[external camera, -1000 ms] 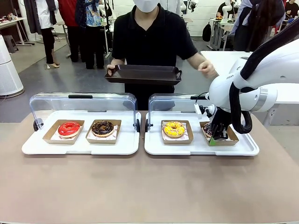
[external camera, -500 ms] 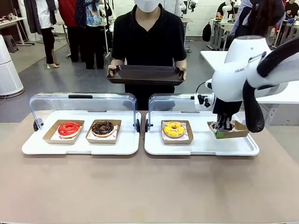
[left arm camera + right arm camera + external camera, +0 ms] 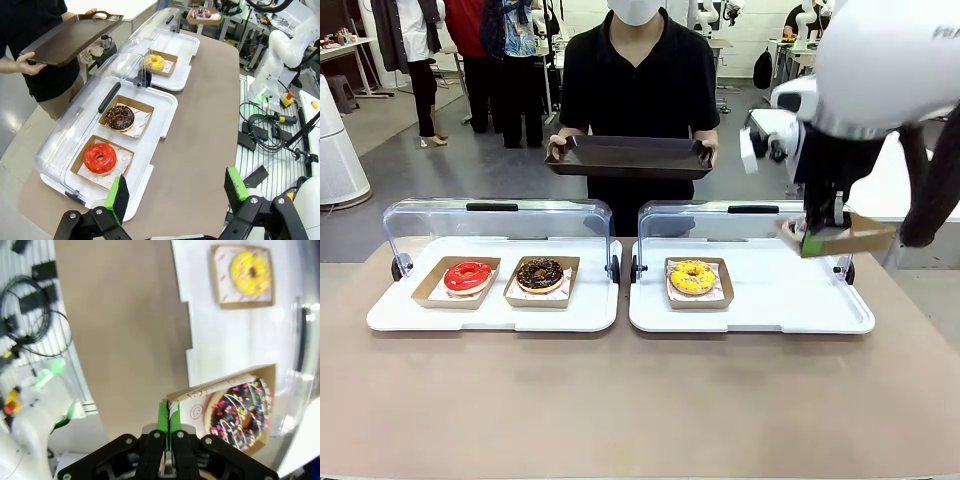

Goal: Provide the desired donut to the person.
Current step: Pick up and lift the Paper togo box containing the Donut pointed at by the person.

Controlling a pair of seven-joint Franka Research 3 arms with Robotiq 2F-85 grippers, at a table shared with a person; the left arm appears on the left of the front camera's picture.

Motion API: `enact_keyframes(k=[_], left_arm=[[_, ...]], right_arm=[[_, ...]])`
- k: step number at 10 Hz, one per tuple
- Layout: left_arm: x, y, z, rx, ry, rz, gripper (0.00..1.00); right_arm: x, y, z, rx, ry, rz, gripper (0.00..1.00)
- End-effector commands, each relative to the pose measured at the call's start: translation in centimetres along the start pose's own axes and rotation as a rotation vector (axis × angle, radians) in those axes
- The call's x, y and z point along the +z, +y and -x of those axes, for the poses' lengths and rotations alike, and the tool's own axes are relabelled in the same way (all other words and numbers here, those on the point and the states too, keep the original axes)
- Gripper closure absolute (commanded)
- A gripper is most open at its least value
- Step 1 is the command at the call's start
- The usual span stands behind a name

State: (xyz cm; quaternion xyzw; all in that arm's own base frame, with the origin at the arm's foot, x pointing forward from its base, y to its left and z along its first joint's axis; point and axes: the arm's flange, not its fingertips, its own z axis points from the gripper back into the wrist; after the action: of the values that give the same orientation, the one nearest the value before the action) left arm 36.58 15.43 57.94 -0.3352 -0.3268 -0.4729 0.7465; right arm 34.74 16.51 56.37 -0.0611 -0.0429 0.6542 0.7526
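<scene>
Right gripper (image 3: 166, 416): closed on the edge of a cardboard box (image 3: 227, 390), green pads pinched flat against its wall. Box contents: one chocolate donut with coloured sprinkles (image 3: 241, 409), lying on printed paper. Position of box: in the air above the right end of the right white tray (image 3: 750, 318), clear of its surface (in the front view the box wall hides most of the donut). Left gripper (image 3: 177, 192): wide open, holding nothing, hovering above the left end of the table (image 3: 620, 400), by the look of its own wide-angle view. Right white tray, other contents: yellow donut (image 3: 692, 276) in its own box, clear lid (image 3: 720, 215) raised behind. Left white tray (image 3: 490, 316): red donut (image 3: 468, 276) and dark chocolate donut (image 3: 540, 274), each boxed, side by side, its own lid raised too. Person (image 3: 638, 80): standing at the far side in a black shirt, both hands gripping a brown serving tray (image 3: 628, 158) at chest height, well apart from the held box.
</scene>
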Motion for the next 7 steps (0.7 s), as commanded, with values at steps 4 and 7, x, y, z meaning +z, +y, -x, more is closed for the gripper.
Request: enact_keyframes(k=[4, 7], left_arm=[[0.0, -0.1, -0.1, -0.003, -0.005, 0.001, 0.0], [0.0, -0.1, -0.1, -0.003, -0.005, 0.001, 0.0]], right_arm=[[7.4, -3.3, -1.9, -0.095, -0.057, 0.05, 1.0], [7.6, -6.7, -4.2, -0.051, -0.033, -0.043, 1.0]])
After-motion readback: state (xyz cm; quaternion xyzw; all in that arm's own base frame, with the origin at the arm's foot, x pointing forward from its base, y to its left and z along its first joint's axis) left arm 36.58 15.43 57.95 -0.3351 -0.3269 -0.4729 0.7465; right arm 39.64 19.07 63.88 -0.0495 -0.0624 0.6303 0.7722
